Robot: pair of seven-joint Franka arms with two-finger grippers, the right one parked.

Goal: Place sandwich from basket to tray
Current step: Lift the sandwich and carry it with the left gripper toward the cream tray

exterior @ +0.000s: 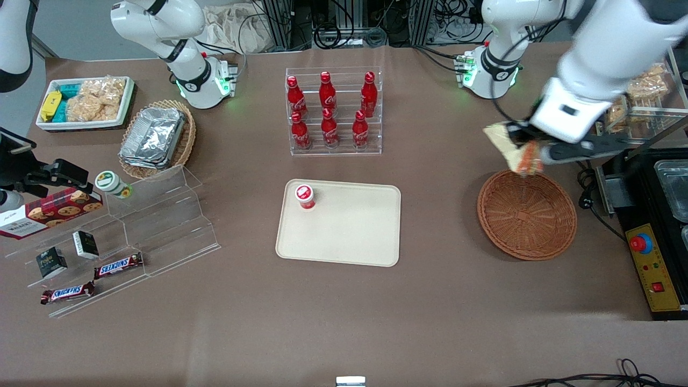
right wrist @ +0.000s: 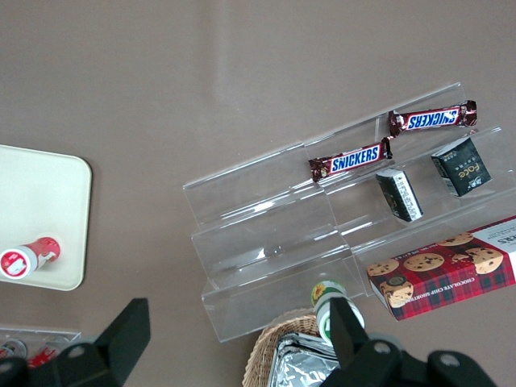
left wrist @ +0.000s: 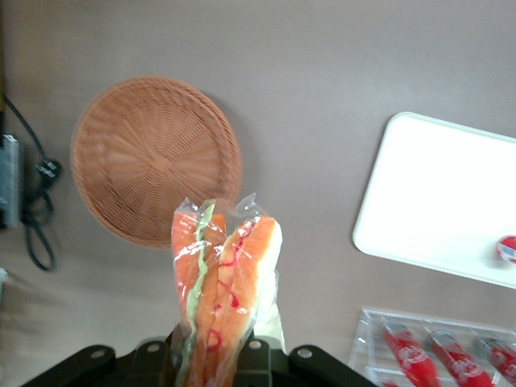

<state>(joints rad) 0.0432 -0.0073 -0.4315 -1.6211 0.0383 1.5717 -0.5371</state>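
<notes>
Sandwich [left wrist: 222, 282] is in the lower middle of your wrist view, wrapped in clear film, long axis running straight out from the gripper [exterior: 529, 148], which pinches its base. It's already lifted, hanging above the basket [exterior: 527, 215] rim that sits farther from the front camera; basket looks empty. You want the tray [exterior: 344, 236], well apart sideways toward the parked arm's end and a bit nearer the front camera. One red-capped cup [exterior: 305, 196] lies in a tray corner, so aim for the bare middle.
</notes>
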